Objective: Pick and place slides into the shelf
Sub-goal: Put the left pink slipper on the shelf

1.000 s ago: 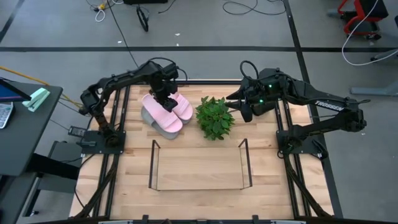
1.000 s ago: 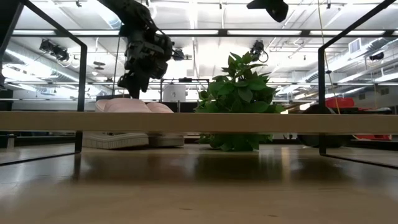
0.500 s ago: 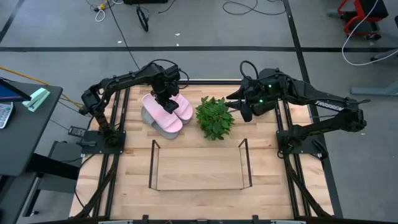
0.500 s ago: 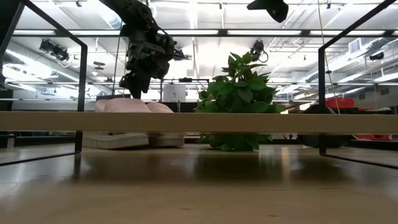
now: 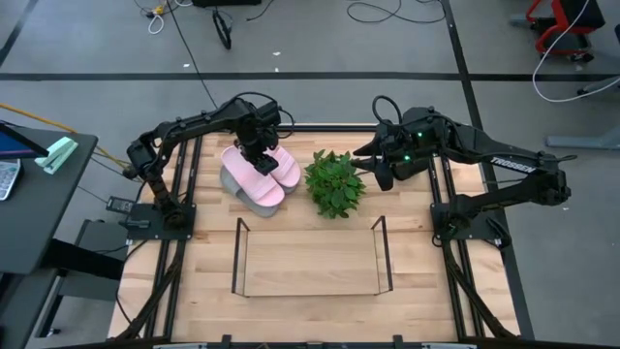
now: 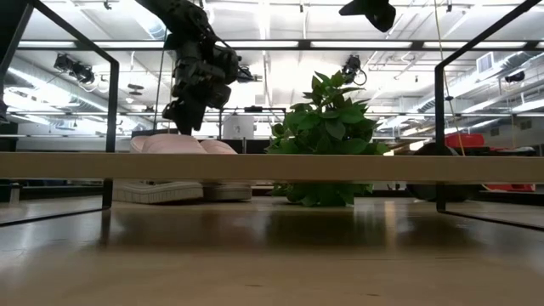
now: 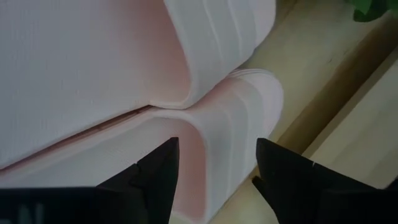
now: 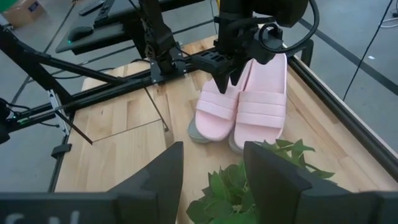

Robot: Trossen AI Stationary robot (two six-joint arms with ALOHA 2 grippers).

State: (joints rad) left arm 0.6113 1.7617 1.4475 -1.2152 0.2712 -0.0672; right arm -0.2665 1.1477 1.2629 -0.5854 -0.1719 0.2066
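Fingers of the left gripper (image 7: 214, 180) gape empty over pale pink foam slides (image 5: 257, 174); straddle one strap squarely before closing.

Pink slides (image 5: 260, 174): pale pink pair, wide ribbed straps, side by side and touching, soles down, stacked on a pair of grey slides (image 5: 235, 189) whose edges show beneath. Position: far left of table.

Shelf (image 5: 312, 257): low wooden board on thin dark upright side frames, nothing on it. Position: near centre, apart from the slides.
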